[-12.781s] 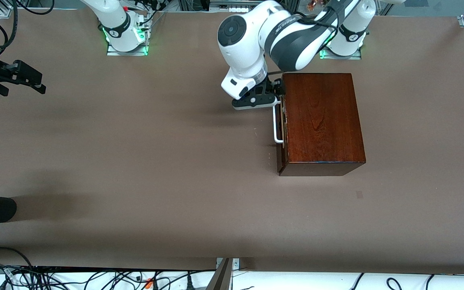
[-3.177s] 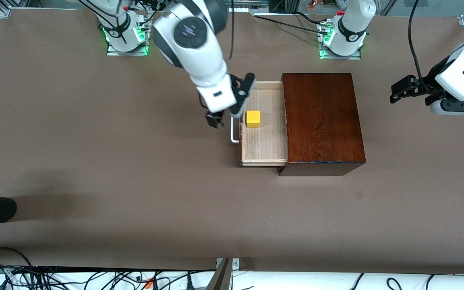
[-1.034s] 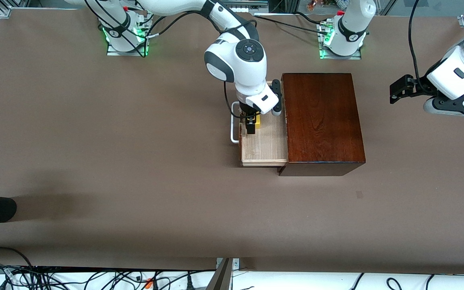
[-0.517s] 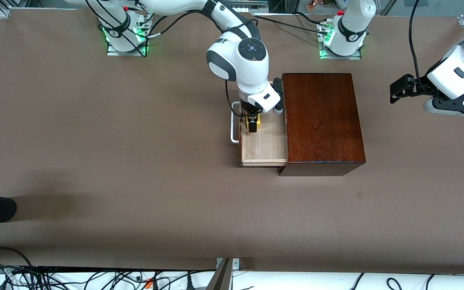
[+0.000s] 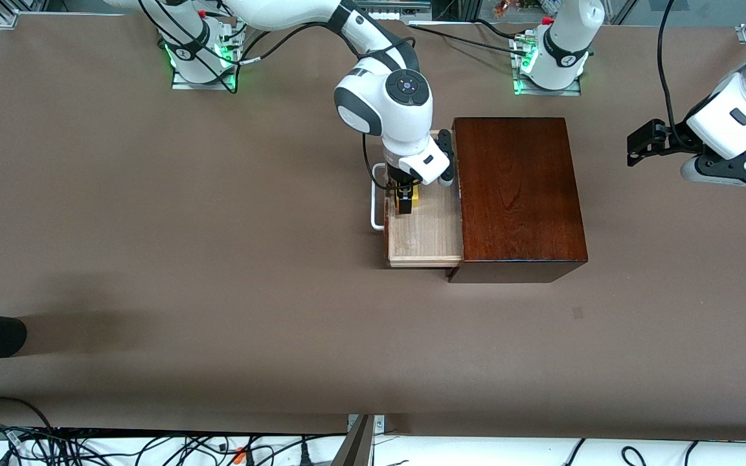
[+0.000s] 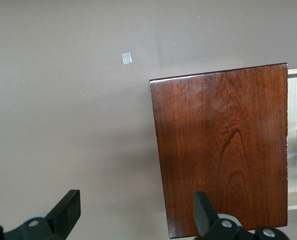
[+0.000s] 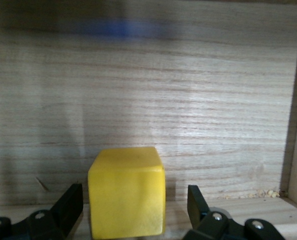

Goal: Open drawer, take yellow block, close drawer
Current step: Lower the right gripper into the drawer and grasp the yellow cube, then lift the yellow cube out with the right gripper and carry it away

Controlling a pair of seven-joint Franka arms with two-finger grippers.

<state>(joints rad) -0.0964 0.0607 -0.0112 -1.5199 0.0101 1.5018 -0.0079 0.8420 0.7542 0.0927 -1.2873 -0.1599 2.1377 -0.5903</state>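
1. Right wrist view shows the right gripper (image 7: pixel 131 212) down inside the drawer (image 7: pixel 198 90), with its two black fingers (image 7: pixel 63 207) spread wide, one on each side of the yellow block (image 7: pixel 127 192). There is a gap on both sides, so nothing is gripped yet.
2. The yellow block sits on the pale wood floor of the drawer, between the fingers. In the front view the yellow block (image 5: pixel 415 197) peeks out under the right gripper (image 5: pixel 404 200), near the drawer's front.
3. I think the block is light and hard, so it should not squash. Its sides look flat and smooth. A good hold is on two flat sides facing away from each other, near the middle, so it does not twist or slip.
4. The drawer (image 5: pixel 428 236) is pulled out of the dark wooden box (image 5: pixel 519 194), toward the right arm's end of the table. Its white handle (image 5: pixel 376 217) sticks out in front.
5. The left gripper (image 5: pixel 664 144) waits up in the air, over the left arm's end of the table. In the left wrist view its fingers (image 6: pixel 66 212) are spread wide and hold nothing.
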